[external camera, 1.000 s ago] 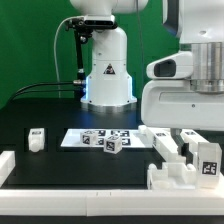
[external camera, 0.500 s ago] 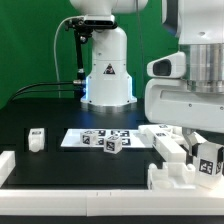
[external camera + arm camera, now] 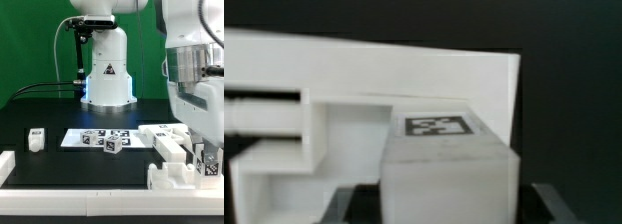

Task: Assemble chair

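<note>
Fingers of your gripper (image 3: 441,206) squeeze the tagged chair block (image 3: 446,165) from both sides. It stands tall, straight under the wrist, at the exterior view's right. Just past it, toward that view's left, sits the stepped chair piece (image 3: 168,177).

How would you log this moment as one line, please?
step: grasp | gripper: fingers clamp tagged chair block | location: exterior view's right, beside stepped chair piece

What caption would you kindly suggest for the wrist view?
Fingers clamp a tagged white chair block beside a larger white chair piece.
</note>
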`<action>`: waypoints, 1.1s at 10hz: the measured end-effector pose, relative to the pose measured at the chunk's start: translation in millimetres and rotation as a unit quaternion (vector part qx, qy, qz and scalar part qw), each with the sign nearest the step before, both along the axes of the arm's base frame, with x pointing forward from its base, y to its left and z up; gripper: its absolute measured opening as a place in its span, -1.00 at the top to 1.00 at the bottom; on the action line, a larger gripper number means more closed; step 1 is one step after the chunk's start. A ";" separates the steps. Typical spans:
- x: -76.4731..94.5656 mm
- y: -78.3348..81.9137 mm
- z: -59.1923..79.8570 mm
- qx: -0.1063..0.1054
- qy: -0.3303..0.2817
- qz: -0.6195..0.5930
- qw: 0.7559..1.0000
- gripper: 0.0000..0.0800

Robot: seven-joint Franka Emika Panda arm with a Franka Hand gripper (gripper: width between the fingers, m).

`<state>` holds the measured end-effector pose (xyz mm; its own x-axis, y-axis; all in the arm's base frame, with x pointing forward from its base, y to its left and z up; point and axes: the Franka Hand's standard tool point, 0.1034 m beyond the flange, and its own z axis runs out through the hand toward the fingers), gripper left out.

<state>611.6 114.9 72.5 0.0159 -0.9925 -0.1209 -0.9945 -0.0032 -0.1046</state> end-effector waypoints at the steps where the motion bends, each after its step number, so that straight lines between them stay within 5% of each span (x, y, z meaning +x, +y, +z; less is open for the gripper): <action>1: 0.0 0.1 0.0 0.001 0.001 -0.009 1.000 0.29; 2: 0.0 -0.2 -0.1 0.004 0.005 -0.038 0.999 0.29; 3: -0.3 -0.1 -0.8 0.002 0.004 -0.024 1.000 0.03; 4: -1.0 1.5 -1.4 -0.011 -0.003 0.054 0.998 -0.32; 5: -0.7 3.3 -1.1 -0.020 -0.010 0.119 0.993 -0.32; 6: 0.5 5.9 -0.2 -0.034 -0.021 0.226 0.973 -0.56; 10: 0.1 7.3 -1.0 -0.060 -0.034 0.379 0.923 -0.62; 11: -0.6 11.0 -1.0 -0.083 -0.044 0.482 0.871 -0.62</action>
